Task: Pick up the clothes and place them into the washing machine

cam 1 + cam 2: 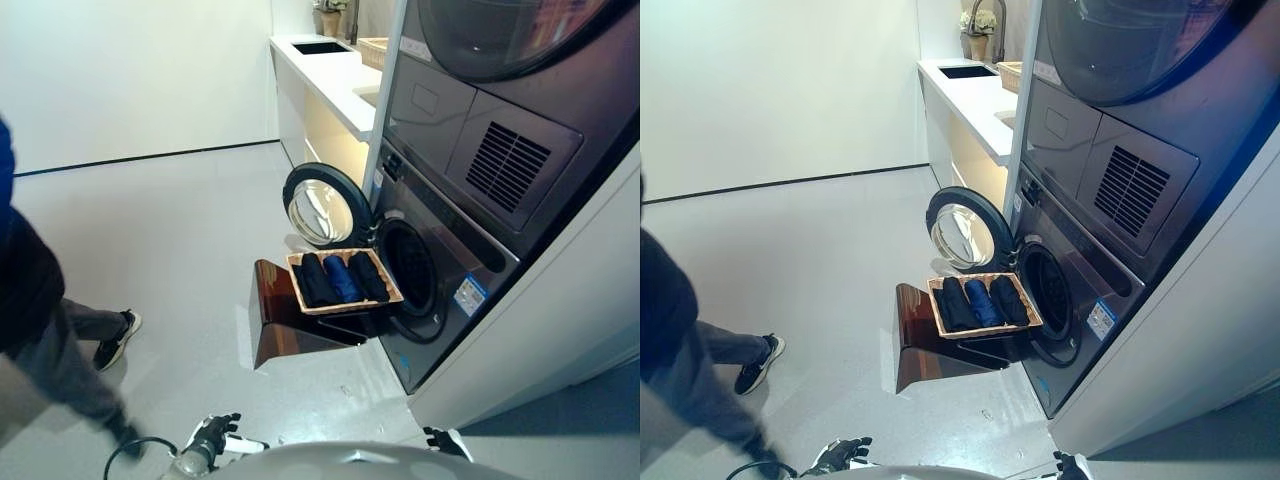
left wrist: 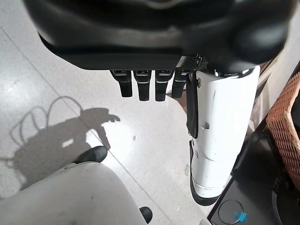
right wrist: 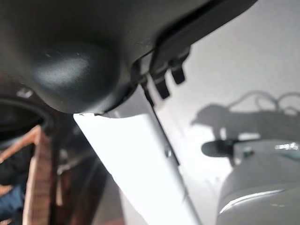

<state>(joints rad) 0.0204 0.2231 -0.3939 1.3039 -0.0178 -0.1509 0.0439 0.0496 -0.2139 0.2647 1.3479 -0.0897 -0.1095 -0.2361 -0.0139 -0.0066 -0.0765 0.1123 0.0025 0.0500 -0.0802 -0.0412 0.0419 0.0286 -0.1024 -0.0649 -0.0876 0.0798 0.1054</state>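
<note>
A shallow wicker basket (image 1: 298, 287) rests on a low dark brown box (image 1: 285, 335) beside the washing machine (image 1: 450, 270). Folded dark and blue clothes (image 1: 343, 278) lie in it side by side. The machine's round door (image 1: 322, 205) stands open and the dark drum opening (image 1: 410, 268) faces the basket. My left hand (image 1: 210, 438) hangs low over the floor, well short of the basket; its fingers (image 2: 147, 84) are straight and it holds nothing. My right hand (image 1: 446, 440) hangs low near the machine's front corner, its fingers (image 3: 165, 77) relaxed and empty. The basket's edge also shows in the left wrist view (image 2: 286, 119).
A person (image 1: 40, 320) in dark clothes walks on the floor at the left. A second machine (image 1: 500, 110) is stacked above the washer. A white counter (image 1: 325, 75) with a sink runs along the far wall behind the door.
</note>
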